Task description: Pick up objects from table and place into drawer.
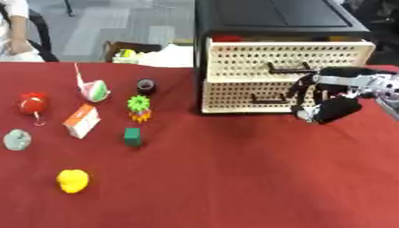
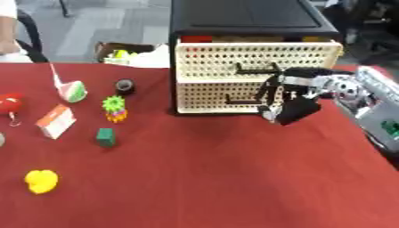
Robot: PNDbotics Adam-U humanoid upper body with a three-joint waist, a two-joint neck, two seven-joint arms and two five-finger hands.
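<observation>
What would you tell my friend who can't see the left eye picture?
A black robot hand reaches from the right to the cream drawer unit at its lower drawer's handle. On the red table, small toys wait at the left, including a yellow one and a green block.

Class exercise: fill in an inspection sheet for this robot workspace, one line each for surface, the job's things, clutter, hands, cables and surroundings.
Surface: red tablecloth, flat, covering the table.
Job's things: cream perforated drawer unit in a black frame, top drawer slightly open. On the left lie a yellow object, green block, orange-and-white carton, green-and-orange gear toy, black roll, red round object, grey-green lump and a pink-and-green object.
Clutter: a brown box with yellow-green things and some white sheets, beyond the table's far edge at the left.
Hands: right hand at the drawer front by the lower handle, fingers curled; whether it grips the handle cannot be told. Left hand not in view.
Cables: nothing seen.
Surroundings: grey floor beyond the table.
</observation>
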